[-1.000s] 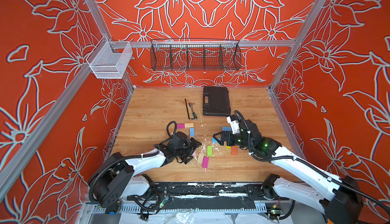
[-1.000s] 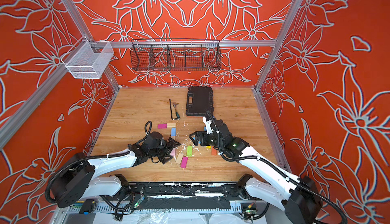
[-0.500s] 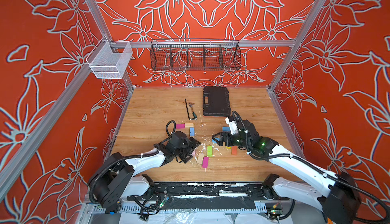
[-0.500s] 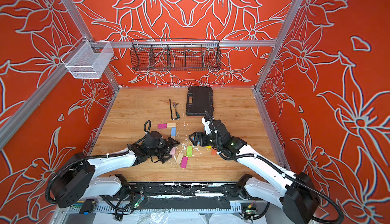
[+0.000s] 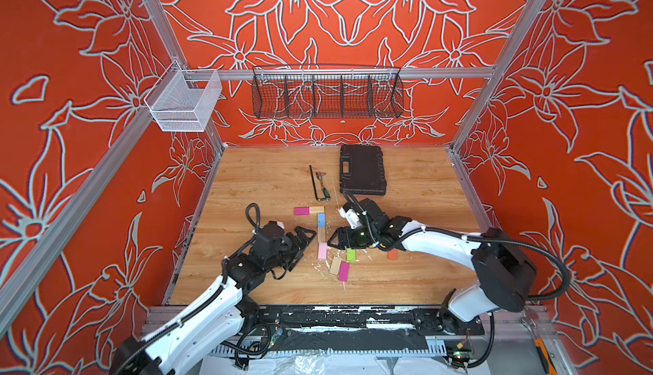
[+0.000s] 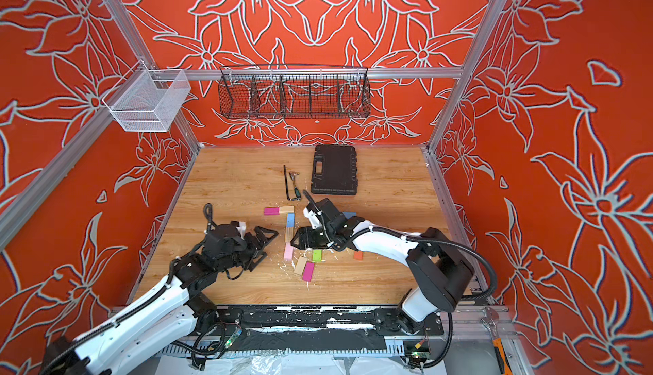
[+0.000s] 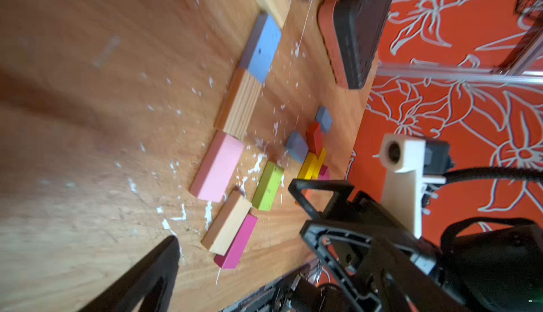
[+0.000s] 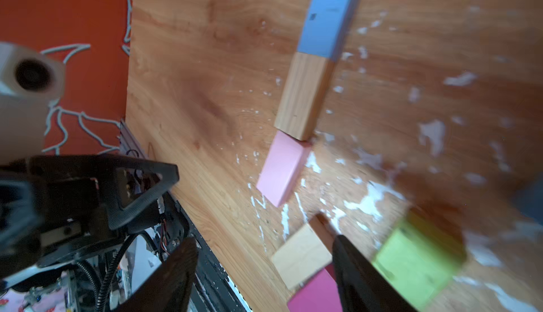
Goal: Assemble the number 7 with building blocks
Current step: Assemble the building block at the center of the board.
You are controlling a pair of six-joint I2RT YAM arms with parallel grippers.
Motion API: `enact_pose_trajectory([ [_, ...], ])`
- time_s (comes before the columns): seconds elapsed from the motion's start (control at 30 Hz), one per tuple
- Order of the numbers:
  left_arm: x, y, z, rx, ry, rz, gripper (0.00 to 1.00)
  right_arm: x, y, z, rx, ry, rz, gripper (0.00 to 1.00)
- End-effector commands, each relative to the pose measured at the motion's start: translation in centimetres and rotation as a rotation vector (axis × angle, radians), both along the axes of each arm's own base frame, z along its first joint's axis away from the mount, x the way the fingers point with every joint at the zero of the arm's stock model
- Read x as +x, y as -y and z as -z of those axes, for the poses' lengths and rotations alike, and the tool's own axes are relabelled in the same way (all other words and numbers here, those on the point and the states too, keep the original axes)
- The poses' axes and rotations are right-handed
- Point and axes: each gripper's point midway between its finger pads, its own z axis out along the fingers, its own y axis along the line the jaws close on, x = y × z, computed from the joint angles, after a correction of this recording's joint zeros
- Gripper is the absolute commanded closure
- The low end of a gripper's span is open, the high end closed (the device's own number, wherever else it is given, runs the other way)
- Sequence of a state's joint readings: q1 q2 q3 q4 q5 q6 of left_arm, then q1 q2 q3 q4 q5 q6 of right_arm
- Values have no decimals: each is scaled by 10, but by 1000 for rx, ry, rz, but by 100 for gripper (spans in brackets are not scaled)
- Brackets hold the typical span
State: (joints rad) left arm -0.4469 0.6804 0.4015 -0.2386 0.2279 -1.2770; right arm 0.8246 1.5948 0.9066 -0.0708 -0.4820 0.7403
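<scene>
No printed word, label or brand can be read anywhere. The one numeral is the number 7 (image 5: 321,230), laid flat on the table (image 5: 265,179) and legible in both top views. A magenta block (image 5: 302,210) and a plain wood block (image 5: 316,209) form its top bar. A blue block (image 5: 321,220), a second wood block (image 5: 321,236) and a pink block (image 5: 322,251) run down. In the wrist views the blue block bears a small dark mark, too small to read.

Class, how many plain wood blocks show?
3. One wood block ends the 7's top bar; one sits mid-stem below the blue block; one lies loose against a magenta block. The right arm may hide others.
</scene>
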Motion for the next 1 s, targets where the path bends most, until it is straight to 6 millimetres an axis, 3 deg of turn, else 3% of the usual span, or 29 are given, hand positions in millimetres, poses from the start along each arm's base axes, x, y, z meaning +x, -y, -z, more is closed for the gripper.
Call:
enact_pose_trajectory([
  [0.0,-14,-15,18,44,-65,42,2,-1,-21,7,41,-45,-2,31],
  [0.2,-11,-1,17,54,-81,164,2,4,-32,26,23,-73,18,32],
  [0.47,-7,4,20,66,-75,204,2,5,-40,42,35,-121,28,33],
  [0.97,-9,2,26,72,-85,201,2,5,-43,47,36,-131,24,34],
])
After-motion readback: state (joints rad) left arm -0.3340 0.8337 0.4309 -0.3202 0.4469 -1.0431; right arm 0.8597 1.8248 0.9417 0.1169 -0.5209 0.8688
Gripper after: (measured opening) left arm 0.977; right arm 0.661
